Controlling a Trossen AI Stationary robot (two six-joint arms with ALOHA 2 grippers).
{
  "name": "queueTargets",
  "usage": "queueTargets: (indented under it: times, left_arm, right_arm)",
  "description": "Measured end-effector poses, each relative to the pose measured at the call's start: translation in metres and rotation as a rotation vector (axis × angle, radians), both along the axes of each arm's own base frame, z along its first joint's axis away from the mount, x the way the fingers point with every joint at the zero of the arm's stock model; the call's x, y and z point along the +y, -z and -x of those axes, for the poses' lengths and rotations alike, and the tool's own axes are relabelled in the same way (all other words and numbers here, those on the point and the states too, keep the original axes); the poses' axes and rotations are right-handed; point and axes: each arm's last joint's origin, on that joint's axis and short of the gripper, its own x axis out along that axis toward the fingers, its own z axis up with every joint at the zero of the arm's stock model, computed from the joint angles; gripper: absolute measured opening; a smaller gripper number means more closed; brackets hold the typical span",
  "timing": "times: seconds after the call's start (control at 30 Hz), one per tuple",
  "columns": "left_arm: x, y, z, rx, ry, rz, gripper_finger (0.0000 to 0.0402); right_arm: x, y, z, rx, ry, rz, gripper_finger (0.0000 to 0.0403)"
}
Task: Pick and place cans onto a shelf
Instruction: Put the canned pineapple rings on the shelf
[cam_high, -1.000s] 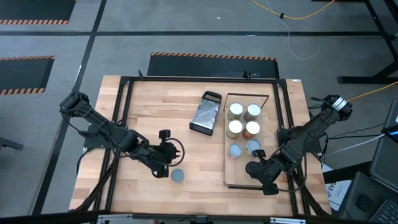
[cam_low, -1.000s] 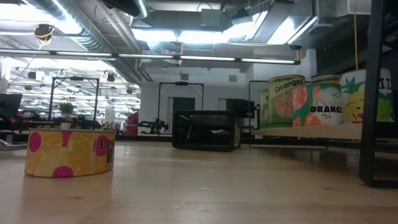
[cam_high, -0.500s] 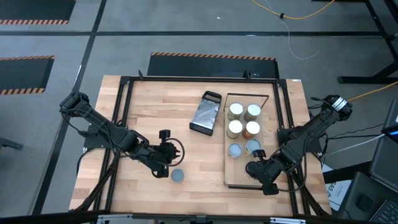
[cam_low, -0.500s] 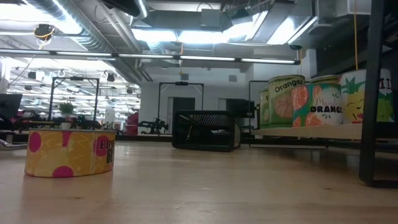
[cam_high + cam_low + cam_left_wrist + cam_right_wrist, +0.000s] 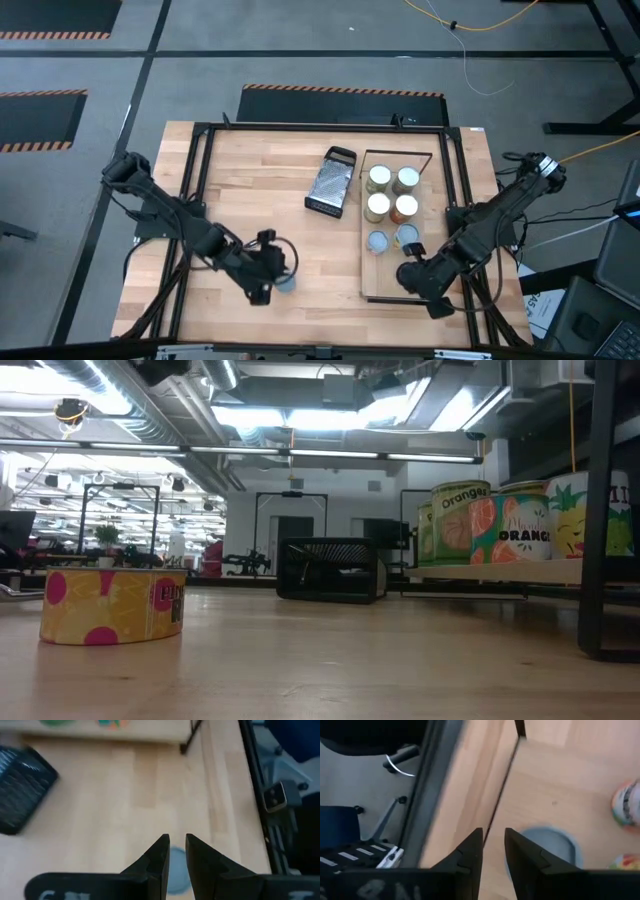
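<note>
One loose can (image 5: 289,284) with a pale-blue top stands on the table near the front; the low view shows its yellow, pink-dotted label (image 5: 112,606). My left gripper (image 5: 277,275) hangs well above it, open by a narrow gap (image 5: 177,840), with the can's top (image 5: 178,876) below the fingertips. Several cans (image 5: 392,206) stand on the shelf (image 5: 385,272) at the right. My right gripper (image 5: 408,277) is over the shelf's near end, narrowly open (image 5: 493,837), beside a pale-blue-topped can (image 5: 547,847) that stands on the shelf.
A box-shaped metal grater (image 5: 331,183) with a black handle lies left of the shelf's far end. The table's dark frame rails (image 5: 460,200) run along both sides. Bare wood (image 5: 250,180) lies in the middle and to the left.
My left gripper has gone down and toward the table's near edge, rolling a little, and now partly covers the loose can. My right gripper has risen slightly over the shelf's near end. No can has shifted.
</note>
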Motion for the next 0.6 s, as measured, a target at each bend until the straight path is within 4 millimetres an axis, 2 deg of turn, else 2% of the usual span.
queueTargets:
  times: [0.17, 0.33, 0.6]
  left_arm:
    - [-0.025, 0.023, 0.001, 0.091, 0.047, 0.05, 0.0055]
    - [-0.047, 0.045, 0.002, 0.133, 0.095, 0.026, 0.0055]
    - [-0.056, 0.077, -0.004, 0.193, 0.084, -0.054, 0.0055]
  right_arm:
    - [0.003, -0.017, -0.004, -0.06, -0.058, -0.014, 0.0084]
    - [0.005, -0.03, -0.008, -0.155, -0.076, 0.016, 0.0084]
    - [0.008, -0.038, -0.016, -0.314, -0.112, 0.064, 0.0084]
